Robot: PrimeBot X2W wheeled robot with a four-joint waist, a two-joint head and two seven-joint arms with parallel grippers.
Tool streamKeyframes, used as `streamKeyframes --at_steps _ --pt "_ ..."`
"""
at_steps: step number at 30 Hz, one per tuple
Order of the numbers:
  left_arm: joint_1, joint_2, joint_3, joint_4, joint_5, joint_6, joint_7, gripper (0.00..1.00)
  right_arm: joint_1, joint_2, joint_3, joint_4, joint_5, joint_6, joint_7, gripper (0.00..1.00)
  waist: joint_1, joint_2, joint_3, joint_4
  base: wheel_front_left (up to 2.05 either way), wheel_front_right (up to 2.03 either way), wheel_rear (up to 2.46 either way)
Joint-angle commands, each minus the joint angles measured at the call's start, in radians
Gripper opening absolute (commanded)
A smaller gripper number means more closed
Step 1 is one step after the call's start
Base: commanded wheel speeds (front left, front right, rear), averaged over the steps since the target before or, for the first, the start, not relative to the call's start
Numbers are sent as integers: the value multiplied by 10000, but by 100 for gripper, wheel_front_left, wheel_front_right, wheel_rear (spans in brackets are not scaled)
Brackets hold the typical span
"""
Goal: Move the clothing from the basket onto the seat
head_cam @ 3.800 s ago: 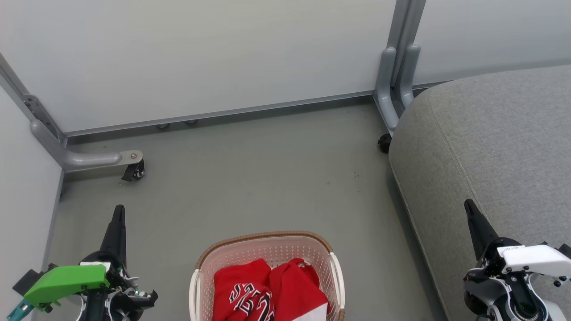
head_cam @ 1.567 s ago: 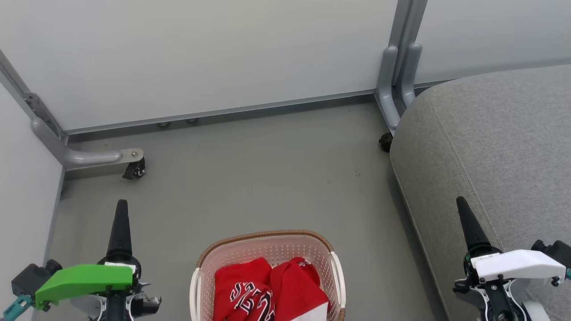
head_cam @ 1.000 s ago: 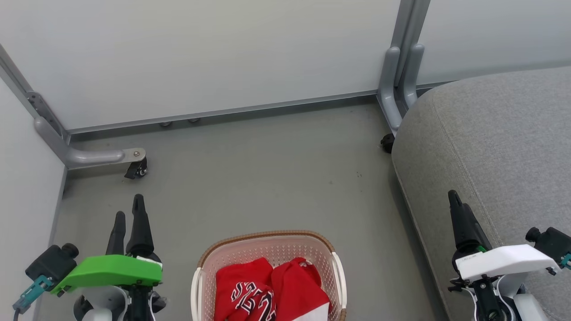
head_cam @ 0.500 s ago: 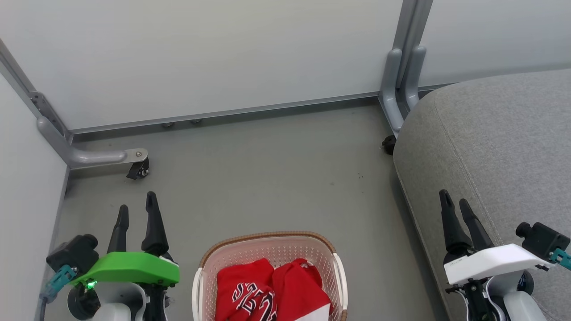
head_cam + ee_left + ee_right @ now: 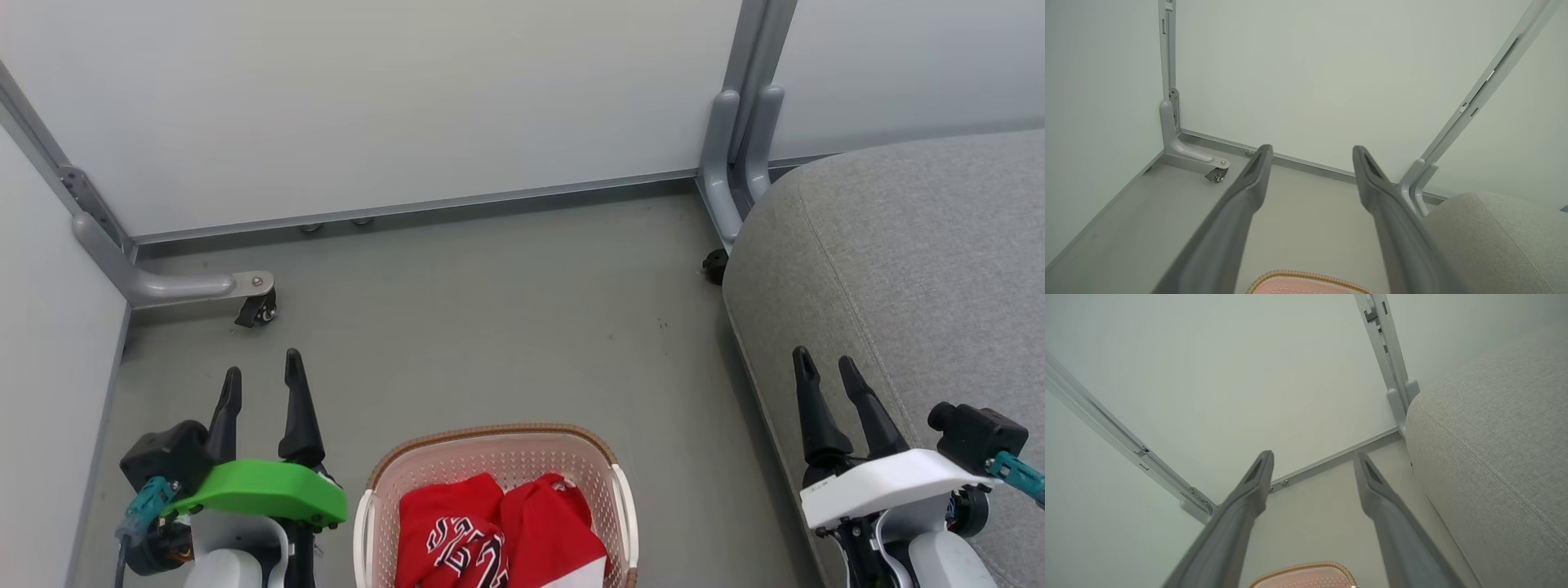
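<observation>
The cream basket (image 5: 618, 506) with a brown woven rim sits on the floor at the bottom centre of the head view. Inside lie the red jersey (image 5: 445, 535) with black-and-white lettering and the red shorts (image 5: 555, 531) with a white panel. The grey seat (image 5: 914, 269) fills the right side. My left gripper (image 5: 263, 363) stands open left of the basket, nothing between its fingers. My right gripper (image 5: 824, 359) stands open at the seat's front edge, also empty. The basket rim (image 5: 1306, 275) peeks in below my left gripper (image 5: 1310, 153), and the basket rim (image 5: 1306, 566) below my right gripper (image 5: 1312, 457).
Pale partition walls close the back and left. A metal foot with a caster (image 5: 260, 309) juts out at the left, and a grey post base (image 5: 735, 163) with a small caster (image 5: 715, 263) stands by the seat's corner. Grey floor (image 5: 490, 327) lies beyond the basket.
Both grippers have turned about their wrists and opened: each first showed a single dark finger, now two spread fingers. Both drifted inward toward the basket. The head camera shifted slightly.
</observation>
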Motion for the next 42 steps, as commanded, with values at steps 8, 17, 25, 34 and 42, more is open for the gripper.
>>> streamKeyframes --at_steps 8,17,25,34,42 --pt "-259 137 -156 -93 936 80 -271 100 -185 -74 -8 -191 -1009 4 -279 100 0 65 13 69 0 0 0" --pt "-187 143 -103 -211 1452 -249 -470 100 -162 -81 -18 -248 -1812 4 -485 100 0 72 40 128 0 0 0" --pt "-19 77 61 -167 1852 -533 -657 100 -111 -86 -32 -312 -2508 5 -649 100 0 78 30 124 0 0 0" --pt "23 20 179 12 2432 -946 -831 100 -25 -93 2 -390 -3233 5 -822 100 0 85 14 242 0 0 0" --pt "22 1 212 201 3080 -1077 -969 100 32 -100 167 -290 -3799 5 -982 100 0 92 -24 337 0 0 0"
